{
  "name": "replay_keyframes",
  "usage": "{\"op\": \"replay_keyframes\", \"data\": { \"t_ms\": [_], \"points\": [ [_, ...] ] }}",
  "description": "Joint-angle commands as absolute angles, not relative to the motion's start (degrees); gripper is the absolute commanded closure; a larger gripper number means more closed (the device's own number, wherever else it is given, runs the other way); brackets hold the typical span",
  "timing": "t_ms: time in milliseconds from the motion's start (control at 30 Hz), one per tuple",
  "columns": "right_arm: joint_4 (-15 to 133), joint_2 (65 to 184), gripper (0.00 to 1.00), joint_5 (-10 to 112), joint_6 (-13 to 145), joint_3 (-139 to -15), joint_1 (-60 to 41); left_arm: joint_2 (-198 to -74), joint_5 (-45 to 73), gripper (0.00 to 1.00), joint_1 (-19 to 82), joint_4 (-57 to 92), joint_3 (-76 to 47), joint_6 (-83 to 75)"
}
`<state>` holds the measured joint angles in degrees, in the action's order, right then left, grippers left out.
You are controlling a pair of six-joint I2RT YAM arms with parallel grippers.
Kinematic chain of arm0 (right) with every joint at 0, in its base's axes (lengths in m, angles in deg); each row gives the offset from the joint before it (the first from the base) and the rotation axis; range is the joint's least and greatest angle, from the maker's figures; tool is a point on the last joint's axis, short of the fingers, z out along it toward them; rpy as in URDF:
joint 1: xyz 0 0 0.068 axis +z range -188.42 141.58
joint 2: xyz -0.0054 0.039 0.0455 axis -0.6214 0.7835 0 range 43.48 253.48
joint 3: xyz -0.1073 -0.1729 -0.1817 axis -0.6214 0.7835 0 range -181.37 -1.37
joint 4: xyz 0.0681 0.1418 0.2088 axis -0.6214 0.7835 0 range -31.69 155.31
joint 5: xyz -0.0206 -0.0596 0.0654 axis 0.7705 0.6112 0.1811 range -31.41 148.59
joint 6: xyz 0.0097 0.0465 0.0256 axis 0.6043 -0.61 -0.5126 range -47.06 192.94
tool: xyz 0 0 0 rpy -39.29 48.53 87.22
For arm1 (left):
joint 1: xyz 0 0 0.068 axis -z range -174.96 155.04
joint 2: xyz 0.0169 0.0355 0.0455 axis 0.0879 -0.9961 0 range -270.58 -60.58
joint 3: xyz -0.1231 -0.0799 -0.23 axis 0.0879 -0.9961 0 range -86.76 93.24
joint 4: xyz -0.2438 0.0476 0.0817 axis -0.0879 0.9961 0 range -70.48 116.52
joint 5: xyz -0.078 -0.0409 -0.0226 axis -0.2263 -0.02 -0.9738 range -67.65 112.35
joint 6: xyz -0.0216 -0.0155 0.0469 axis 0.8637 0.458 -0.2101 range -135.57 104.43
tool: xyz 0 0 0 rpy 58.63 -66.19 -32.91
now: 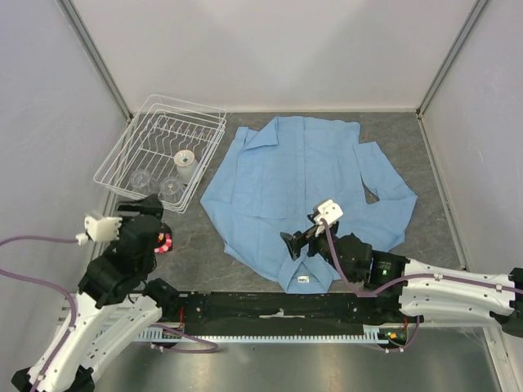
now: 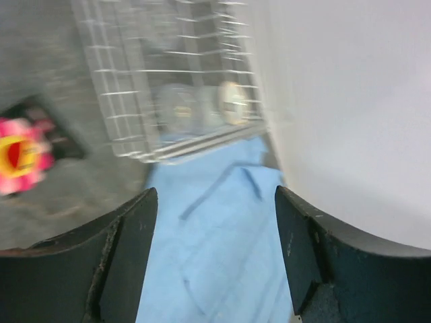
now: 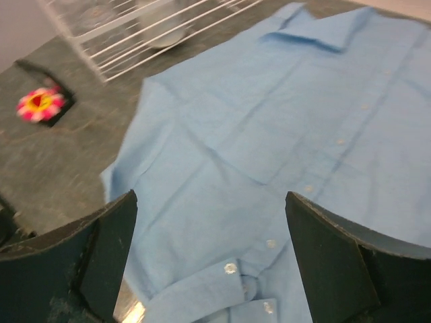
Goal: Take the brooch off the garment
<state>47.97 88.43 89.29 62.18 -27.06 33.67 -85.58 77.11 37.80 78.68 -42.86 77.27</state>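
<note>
The garment (image 1: 302,184), a light blue button-up shirt, lies spread flat on the grey table with its collar toward the arms. The brooch (image 1: 166,242), pink-red with a yellow centre, lies off the shirt on the table to its left, on a small dark patch. It also shows in the left wrist view as the brooch (image 2: 20,156) and in the right wrist view as the brooch (image 3: 42,104). My left gripper (image 1: 145,209) is moving high above the table, open and empty (image 2: 215,256). My right gripper (image 1: 298,243) stands open above the shirt's collar end, nothing between its fingers (image 3: 209,262).
A white wire dish rack (image 1: 131,151) holding a cup and glasses stands at the back left, close to the shirt's left edge. Grey walls close the table on the left, back and right. A small white label (image 1: 303,279) marks the collar.
</note>
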Motion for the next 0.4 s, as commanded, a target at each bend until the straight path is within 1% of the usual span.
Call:
{"op": "replay_keyframes", "data": {
  "t_ms": [0, 33, 67, 100, 133, 167, 200, 267, 333, 367],
  "points": [
    [74.0, 86.0, 0.02, 107.1, 51.0, -38.8, 32.2, -91.3, 63.6, 0.24, 37.6, 46.3, -35.2, 36.1],
    [78.9, 85.8, 0.02, 109.4, 45.3, -41.3, 32.0, -96.0, 60.4, 0.23, 37.6, 42.9, -32.9, 33.9],
    [83.7, 85.8, 0.02, 110.4, 42.9, -47.0, 31.9, -99.4, 57.3, 0.23, 37.6, 42.6, -27.1, 32.1],
    [92.9, 85.9, 0.02, 111.1, 40.8, -50.2, 31.9, -102.2, 51.0, 0.23, 37.6, 42.7, -23.9, 28.0],
    [97.3, 86.2, 0.02, 111.5, 38.4, -53.4, 31.9, -105.0, 47.9, 0.22, 37.6, 43.3, -20.4, 25.9],
    [101.3, 86.7, 0.02, 112.3, 36.1, -60.4, 32.0, -110.1, 45.0, 0.23, 37.6, 43.5, -14.5, 24.3],
    [108.5, 87.7, 0.02, 112.6, 35.4, -64.0, 31.9, -111.8, 40.1, 0.23, 37.6, 43.7, -11.9, 22.0],
    [113.4, 87.8, 0.02, 113.2, 36.6, -72.6, 31.8, -114.4, 36.7, 0.23, 37.6, 42.5, -6.4, 20.6],
    [112.5, 86.3, 0.02, 112.4, 40.7, -76.7, 31.9, -116.0, 33.0, 0.23, 37.6, 41.1, -3.7, 17.5],
    [112.4, 85.9, 0.02, 113.3, 41.6, -81.2, 31.9, -116.4, 32.0, 0.20, 37.6, 39.3, -1.4, 16.2]
  ]
}}
